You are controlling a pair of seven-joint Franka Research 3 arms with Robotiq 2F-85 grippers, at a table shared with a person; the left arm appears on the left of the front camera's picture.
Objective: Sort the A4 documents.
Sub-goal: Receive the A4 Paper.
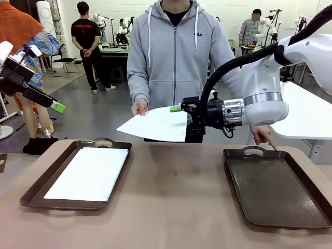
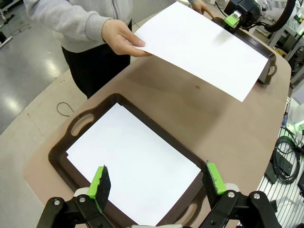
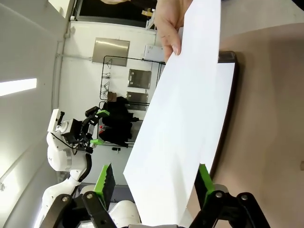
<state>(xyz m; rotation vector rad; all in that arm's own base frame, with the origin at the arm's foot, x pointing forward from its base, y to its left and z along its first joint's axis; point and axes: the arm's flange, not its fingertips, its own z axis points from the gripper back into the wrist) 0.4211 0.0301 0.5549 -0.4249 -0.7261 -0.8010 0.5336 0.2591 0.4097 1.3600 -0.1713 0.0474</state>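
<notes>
A person holds one A4 document [image 1: 155, 124] out over the table's far edge by its left corner. My right gripper [image 1: 181, 123] reaches in from the right, and the sheet's near edge [image 3: 185, 118] lies between its open green-padded fingers [image 3: 105, 183], which stand apart from the paper. A second A4 document [image 1: 88, 174] lies flat in the left brown tray [image 1: 36, 192]. My left gripper [image 1: 45, 79] hangs open and empty high at the left. In its wrist view, it [image 2: 156, 183] looks down on that tray's sheet [image 2: 133, 166].
An empty dark brown tray [image 1: 275, 192] sits at the right, with the person's other hand [image 1: 262, 136] pointing at its far rim. Bare brown tabletop [image 1: 176, 192] lies between the trays. A white table [image 1: 311, 114] stands behind at the right.
</notes>
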